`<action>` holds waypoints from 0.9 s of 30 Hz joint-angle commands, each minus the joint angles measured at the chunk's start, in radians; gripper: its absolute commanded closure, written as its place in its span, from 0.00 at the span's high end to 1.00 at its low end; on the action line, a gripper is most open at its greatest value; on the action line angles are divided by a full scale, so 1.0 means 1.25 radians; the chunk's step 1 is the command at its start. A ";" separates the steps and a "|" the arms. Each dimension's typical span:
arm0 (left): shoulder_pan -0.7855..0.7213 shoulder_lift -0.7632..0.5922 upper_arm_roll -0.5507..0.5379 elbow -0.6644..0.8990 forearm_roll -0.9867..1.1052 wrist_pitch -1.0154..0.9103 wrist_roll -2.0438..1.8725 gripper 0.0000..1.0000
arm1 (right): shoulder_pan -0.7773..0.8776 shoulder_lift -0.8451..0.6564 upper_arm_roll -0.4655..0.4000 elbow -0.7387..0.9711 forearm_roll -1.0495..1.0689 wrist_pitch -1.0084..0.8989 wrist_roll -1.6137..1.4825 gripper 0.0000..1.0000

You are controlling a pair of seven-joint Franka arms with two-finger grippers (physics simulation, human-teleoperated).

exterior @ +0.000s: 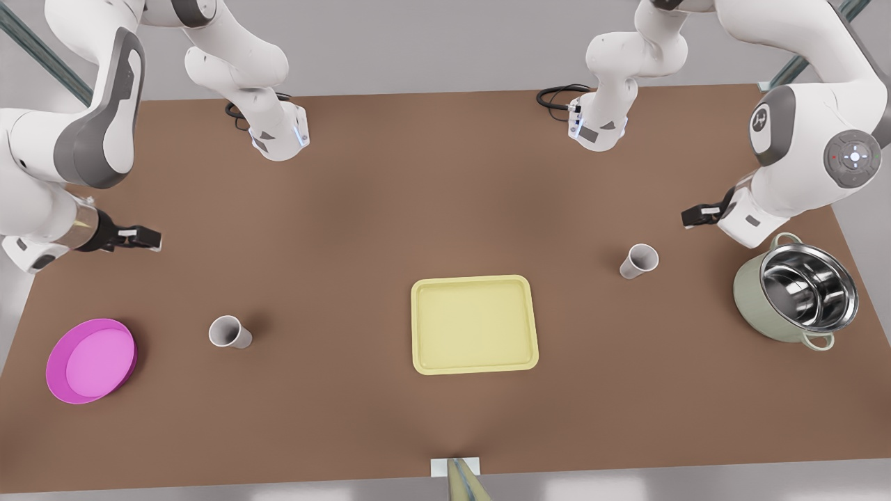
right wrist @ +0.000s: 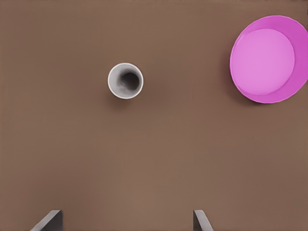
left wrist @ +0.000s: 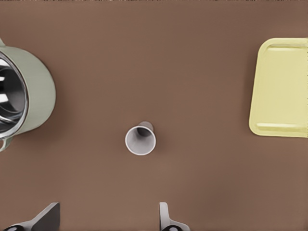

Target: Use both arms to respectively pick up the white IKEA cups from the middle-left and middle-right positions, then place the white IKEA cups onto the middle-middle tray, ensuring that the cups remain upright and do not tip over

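Two white IKEA cups stand upright on the brown table. One cup [exterior: 639,261] [left wrist: 140,139] is at the front view's right; my left gripper [exterior: 695,216] [left wrist: 106,217] hovers above and behind it, open, fingers wide apart and holding nothing. The other cup [exterior: 228,332] [right wrist: 125,81] is at the front view's left; my right gripper [exterior: 145,239] [right wrist: 126,219] hangs above the table behind it, open and holding nothing. The pale yellow tray [exterior: 475,324] [left wrist: 281,86] lies between the cups with nothing on it.
A round magenta plate [exterior: 90,360] [right wrist: 267,58] lies at the front view's far left, near the left cup. A big steel-lined pot [exterior: 797,292] [left wrist: 24,91] stands at the far right, close to my left arm. Black cables [exterior: 557,94] lie by the arm bases at the back.
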 commanded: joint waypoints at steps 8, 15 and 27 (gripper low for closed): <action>0.000 0.034 0.101 -0.356 -0.023 0.473 0.067 1.00 | 0.002 0.253 0.001 0.078 0.011 0.223 0.000 1.00; 0.016 0.092 0.101 -0.481 -0.088 0.676 0.117 1.00 | -0.003 0.349 0.001 -0.039 0.074 0.541 0.002 1.00; 0.012 0.123 0.100 -0.607 -0.142 0.718 0.119 0.85 | -0.014 0.353 0.005 -0.183 0.101 0.612 0.001 1.00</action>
